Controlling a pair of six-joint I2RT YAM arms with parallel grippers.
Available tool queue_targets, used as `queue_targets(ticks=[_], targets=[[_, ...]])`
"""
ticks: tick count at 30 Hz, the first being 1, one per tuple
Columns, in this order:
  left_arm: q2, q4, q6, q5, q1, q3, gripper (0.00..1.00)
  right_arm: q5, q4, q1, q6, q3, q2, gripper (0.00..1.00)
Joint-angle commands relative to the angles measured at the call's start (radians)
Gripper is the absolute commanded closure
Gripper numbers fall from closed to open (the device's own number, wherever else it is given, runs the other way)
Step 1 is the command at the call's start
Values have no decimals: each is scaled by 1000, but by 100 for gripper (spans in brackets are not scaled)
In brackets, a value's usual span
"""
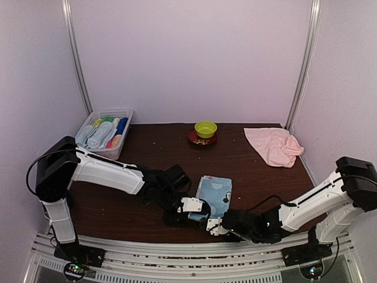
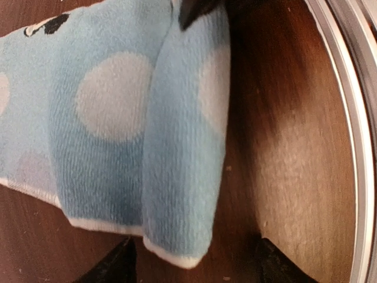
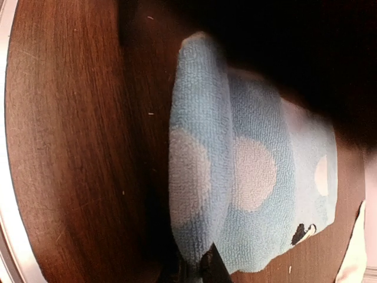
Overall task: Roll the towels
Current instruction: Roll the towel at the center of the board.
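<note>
The light blue towel (image 1: 215, 190) with white dots lies near the table's front edge, its near hem turned over into a first fold (image 2: 182, 147). My left gripper (image 1: 189, 207) is open. Its dark fingertips (image 2: 115, 266) stand wide apart on either side of the fold's left corner without touching it. My right gripper (image 1: 215, 226) is shut on the fold's other end, its fingertips (image 3: 207, 266) pinching the blue towel (image 3: 235, 171). The pale pink towel (image 1: 274, 145) lies crumpled at the far right of the table.
A white mesh basket (image 1: 121, 113) holding several rolled cloths stands at the back left. A green bowl (image 1: 205, 128) sits on a red dish (image 1: 195, 140) at the back centre. The metal rail (image 2: 353, 118) runs along the table's near edge, close to both grippers.
</note>
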Motion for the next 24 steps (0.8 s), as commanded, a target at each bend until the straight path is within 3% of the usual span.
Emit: queue_targets(ticks=[1,14,24], targets=[[-113,72,-10,-95,-1,-89,23,-100,-104,-40,68,40,-39,100],[-360,495,-71,-357,-6,-424,18,-237,-233,-98,99,194,11,100],[-421,555,-131,-419,-6,-494,18,-254,-326,-102,242,323,167,100]])
